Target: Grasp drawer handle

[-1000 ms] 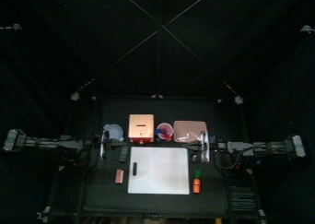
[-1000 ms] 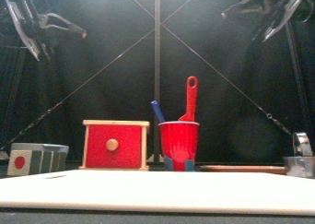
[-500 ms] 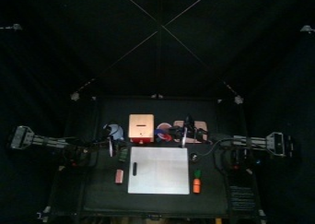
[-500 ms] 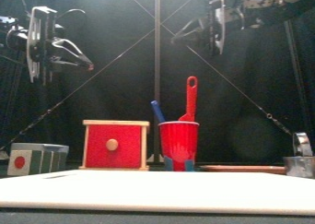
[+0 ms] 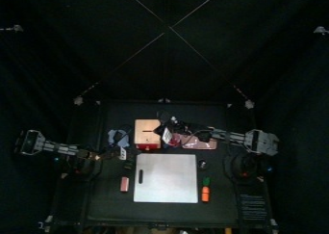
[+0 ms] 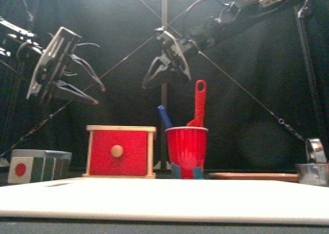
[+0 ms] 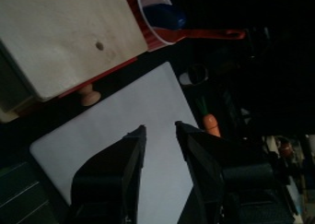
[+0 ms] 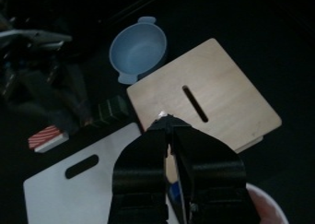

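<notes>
Nearest: flat white rectangular plastic board on black tabletop. Behind it, small light-tan wooden box w/ red drawer front; drawer handle, a tiny round knob, sits mid-front, facing the board, untouched. Just beside box: red plastic cup holding red & blue utensils. Further back, up in the air: left hand released, jaws apart, to box's left. Right hand clenched on nothing, above box/cup area, well clear of handle.
</notes>
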`<action>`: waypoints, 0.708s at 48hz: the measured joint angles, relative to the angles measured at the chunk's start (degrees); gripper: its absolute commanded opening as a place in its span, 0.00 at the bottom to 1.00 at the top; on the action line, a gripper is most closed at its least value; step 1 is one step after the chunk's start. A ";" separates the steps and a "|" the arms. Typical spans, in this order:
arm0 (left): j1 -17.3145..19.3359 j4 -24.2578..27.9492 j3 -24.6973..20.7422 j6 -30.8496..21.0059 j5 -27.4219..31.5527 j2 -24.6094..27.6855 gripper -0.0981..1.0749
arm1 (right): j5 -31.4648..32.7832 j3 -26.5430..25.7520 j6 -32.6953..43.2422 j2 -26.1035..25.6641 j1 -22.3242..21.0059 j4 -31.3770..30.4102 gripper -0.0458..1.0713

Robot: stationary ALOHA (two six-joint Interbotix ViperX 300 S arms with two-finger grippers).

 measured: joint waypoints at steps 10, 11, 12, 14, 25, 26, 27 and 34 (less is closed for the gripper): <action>0.09 -7.03 -2.55 0.00 -2.20 6.42 0.71 | 8.17 -9.58 0.00 8.96 -2.55 -3.08 0.06; 0.09 -7.47 -2.64 0.00 -2.29 6.77 0.71 | 9.05 -10.72 0.09 10.02 -2.81 -3.69 0.06; 0.09 -8.09 -2.81 0.00 -2.29 7.29 0.71 | 9.76 -11.69 0.00 10.90 -2.90 -4.22 0.06; 0.09 -8.96 -3.16 0.00 -2.46 8.09 0.71 | 11.34 -13.71 0.26 12.92 -3.25 -5.45 0.06; 0.18 -12.22 -5.36 0.00 -2.64 13.62 0.71 | 18.02 -21.71 0.44 19.25 -3.60 -10.55 0.06; 0.18 -12.30 -5.54 0.00 -2.64 14.06 0.71 | 18.46 -22.06 0.35 19.60 -3.60 -10.81 0.06; 0.26 -12.30 -5.71 0.00 -2.64 14.50 0.71 | 18.98 -22.50 0.53 19.86 -3.60 -10.99 0.06; 0.88 -12.39 -6.59 0.00 -2.72 16.35 0.71 | 21.18 -23.20 0.53 20.74 -3.60 -11.43 0.06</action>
